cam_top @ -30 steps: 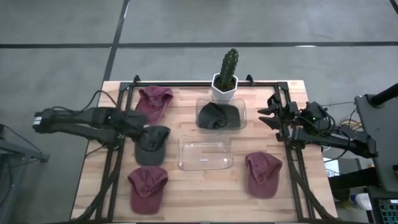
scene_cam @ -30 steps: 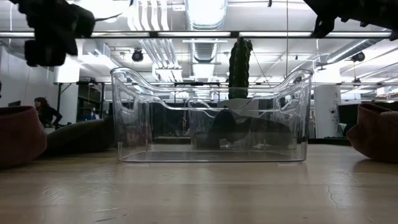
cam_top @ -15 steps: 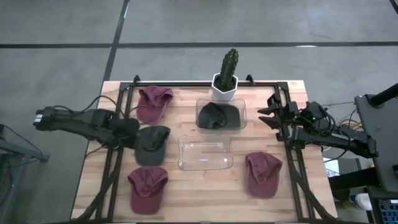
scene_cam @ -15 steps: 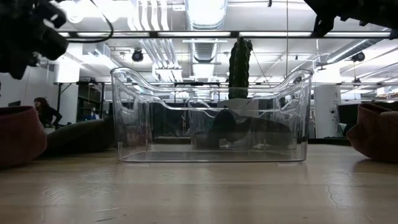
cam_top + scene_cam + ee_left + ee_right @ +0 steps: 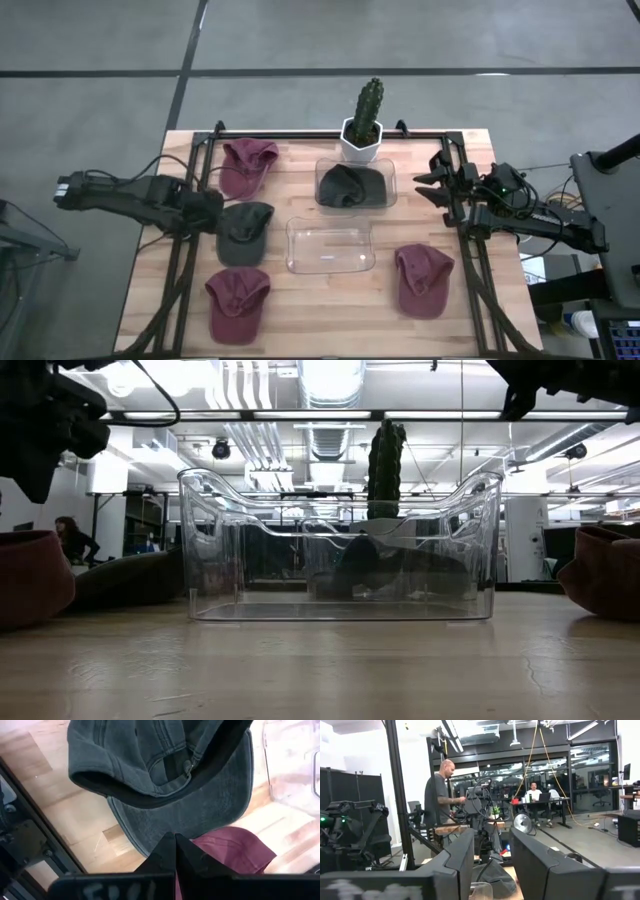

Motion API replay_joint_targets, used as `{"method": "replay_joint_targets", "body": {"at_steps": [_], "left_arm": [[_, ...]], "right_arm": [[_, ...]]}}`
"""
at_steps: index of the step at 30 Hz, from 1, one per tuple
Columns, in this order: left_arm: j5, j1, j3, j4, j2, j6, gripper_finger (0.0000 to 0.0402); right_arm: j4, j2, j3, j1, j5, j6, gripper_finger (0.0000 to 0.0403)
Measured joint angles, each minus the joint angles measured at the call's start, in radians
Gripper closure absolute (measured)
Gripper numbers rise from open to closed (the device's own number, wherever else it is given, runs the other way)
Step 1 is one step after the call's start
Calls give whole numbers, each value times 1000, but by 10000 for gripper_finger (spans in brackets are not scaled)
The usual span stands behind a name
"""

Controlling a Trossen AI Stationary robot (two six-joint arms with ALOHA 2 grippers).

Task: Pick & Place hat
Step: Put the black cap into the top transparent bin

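Note:
A dark grey hat [image 5: 243,232] lies flat on the table's left half, and it fills the left wrist view [image 5: 165,775]. My left gripper [image 5: 205,212] is shut and hangs above the table just left of this hat, its tips [image 5: 175,840] over the hat's edge. In the low view it is high at the left [image 5: 45,430]. My right gripper [image 5: 440,185] waits open at the table's right edge [image 5: 492,845]. Another dark hat [image 5: 352,186] lies in the far clear bin [image 5: 385,170]. The near clear bin [image 5: 330,246] holds nothing.
Maroon hats lie at the far left [image 5: 248,165], near left [image 5: 237,303] and near right [image 5: 424,280]. A cactus in a white pot [image 5: 363,125] stands at the far edge. Black frame rails [image 5: 180,270] run along the table's sides. A person [image 5: 440,790] stands in the room beyond.
My left gripper has drawn back from over the dark grey hat toward the table's left edge and a little down, staying shut. The hat lies as before.

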Motion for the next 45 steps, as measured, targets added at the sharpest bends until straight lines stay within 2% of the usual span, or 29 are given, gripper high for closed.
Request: {"method": "replay_joint_targets", "body": {"at_steps": [8,15,25,28,33,37,41,45], "left_arm": [[-2,0,0,0,12,-57,401],[-42,0,-2,0,59,-60,401],[-43,0,-2,4,130,-24,400],[-43,0,-2,4,149,-23,384],[-42,0,-2,0,178,-32,327],[15,0,-2,0,192,-48,287],[116,0,-2,-19,198,-56,271],[105,0,-5,-35,203,-75,270]], "right_arm": [[0,0,0,0,0,0,286],[0,0,0,0,0,0,277],[0,0,0,0,0,0,281],[0,0,0,0,0,-1,285],[0,0,0,0,0,-2,291],[0,-1,0,0,0,-4,291],[-1,-1,-1,0,0,-4,286],[-4,-1,-1,0,0,-4,282]]}}
